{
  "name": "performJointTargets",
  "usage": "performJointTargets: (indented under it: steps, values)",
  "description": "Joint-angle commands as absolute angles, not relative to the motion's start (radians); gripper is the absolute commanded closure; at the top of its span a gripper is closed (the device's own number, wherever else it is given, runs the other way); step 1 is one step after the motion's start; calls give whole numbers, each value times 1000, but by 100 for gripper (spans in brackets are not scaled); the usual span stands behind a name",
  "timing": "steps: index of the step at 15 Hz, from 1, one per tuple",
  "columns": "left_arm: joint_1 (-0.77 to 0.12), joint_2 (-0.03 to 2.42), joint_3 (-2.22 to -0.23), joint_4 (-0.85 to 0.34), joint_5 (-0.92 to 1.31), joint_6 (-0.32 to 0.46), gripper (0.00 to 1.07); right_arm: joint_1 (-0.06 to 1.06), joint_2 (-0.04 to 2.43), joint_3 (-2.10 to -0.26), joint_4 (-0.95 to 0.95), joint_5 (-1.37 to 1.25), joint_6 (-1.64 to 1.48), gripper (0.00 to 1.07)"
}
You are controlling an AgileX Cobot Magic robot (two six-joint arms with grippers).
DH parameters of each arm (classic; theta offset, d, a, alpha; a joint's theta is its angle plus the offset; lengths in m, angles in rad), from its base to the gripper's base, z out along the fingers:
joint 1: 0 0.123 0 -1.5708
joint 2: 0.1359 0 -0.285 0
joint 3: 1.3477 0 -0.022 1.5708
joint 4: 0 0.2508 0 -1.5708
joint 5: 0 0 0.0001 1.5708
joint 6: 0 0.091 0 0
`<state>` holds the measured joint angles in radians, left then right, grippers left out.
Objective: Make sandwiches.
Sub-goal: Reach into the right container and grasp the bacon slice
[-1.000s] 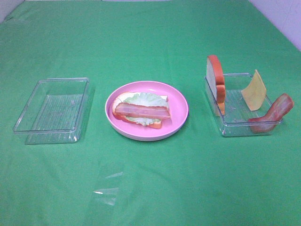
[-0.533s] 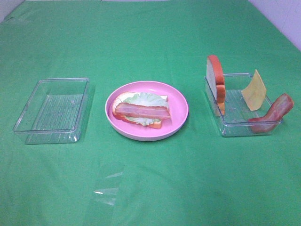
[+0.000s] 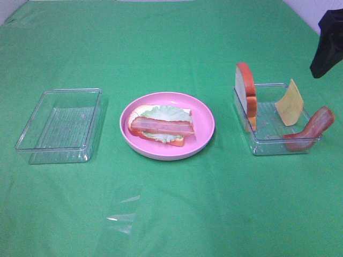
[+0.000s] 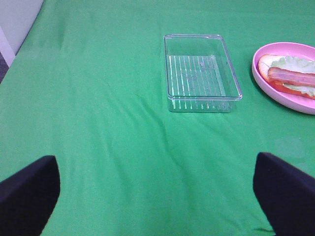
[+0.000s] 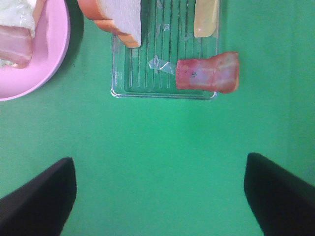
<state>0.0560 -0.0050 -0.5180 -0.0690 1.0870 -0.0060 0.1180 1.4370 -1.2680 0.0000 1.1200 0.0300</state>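
Pink plate (image 3: pixel 206 122) carries sandwich stack (image 3: pixel 161 127), bacon on top; left end effector (image 4: pixel 155 164), right end effector (image 5: pixel 160 164) both apart.

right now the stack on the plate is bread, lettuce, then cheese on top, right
No: bacon tops the stack on the plate, over lettuce and bread. The cheese is in the right tray, as the exterior high view shows.

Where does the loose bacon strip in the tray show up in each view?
Exterior high: bacon strip leans over the right tray's front-right corner.
Left wrist: not in it.
Right wrist: bacon strip lies across the tray's rim, near the cheese.
Shared landmark: pink plate, in all three views.
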Motion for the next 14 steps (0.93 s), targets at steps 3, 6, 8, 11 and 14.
performJointTargets:
  steps: [3, 6, 8, 11, 14]
  values:
    - [60, -22, -517, -68, 1074, -17, 4, 118, 1699, -1455, 79, 1204, -51, 18]
    - [60, -22, -517, -68, 1074, -17, 4, 118, 1767, -1499, 79, 1215, -57, 18]
    - [60, -22, -517, -68, 1074, -17, 4, 116, 1792, -1515, 79, 1222, -67, 18]
    - [60, -22, -517, -68, 1074, -17, 4, 102, 1804, -1515, 79, 1225, -83, 18]
    - [60, -22, -517, -68, 1074, -17, 4, -69, 1811, -1515, 184, 1221, -115, 18]
